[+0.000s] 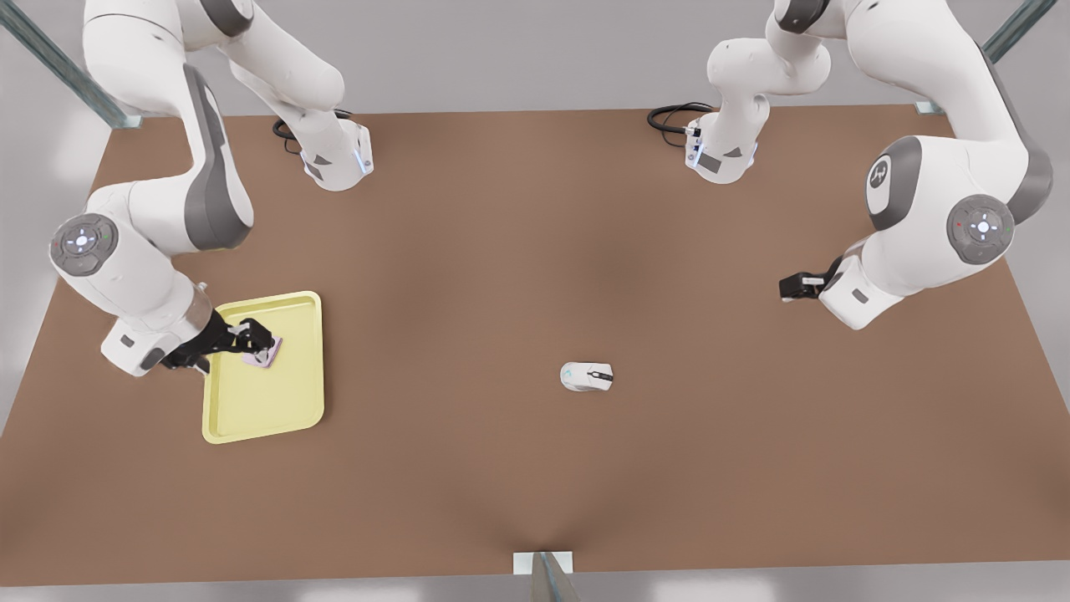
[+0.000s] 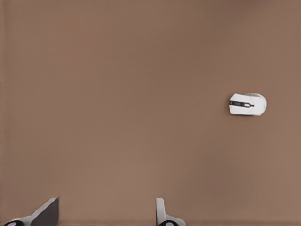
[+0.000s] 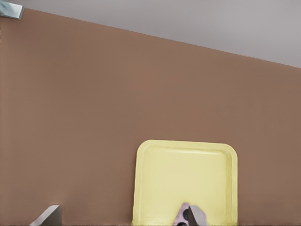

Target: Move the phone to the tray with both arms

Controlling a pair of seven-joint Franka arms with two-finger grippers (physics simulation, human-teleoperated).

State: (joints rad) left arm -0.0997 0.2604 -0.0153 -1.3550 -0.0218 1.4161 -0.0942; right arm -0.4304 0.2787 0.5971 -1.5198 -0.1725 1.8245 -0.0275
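Two white arms, one tray (image 1: 276, 410), one phone (image 1: 267, 358) and one white mouse (image 1: 587, 376) on a plain brown table (image 1: 535, 251), grey floor around it. Pale lilac phone lying inside the yellow tray near the table's edge at the front view's left, under the right gripper (image 1: 251, 339), jaws spread, one finger at the phone. Left gripper (image 1: 790, 287) waiting near the opposite edge, jaws apart and empty.

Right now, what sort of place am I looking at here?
Most likely a simulated robot test bench, not a home: two white arms bolted to a bare brown table, with a yellow tray and a computer mouse.
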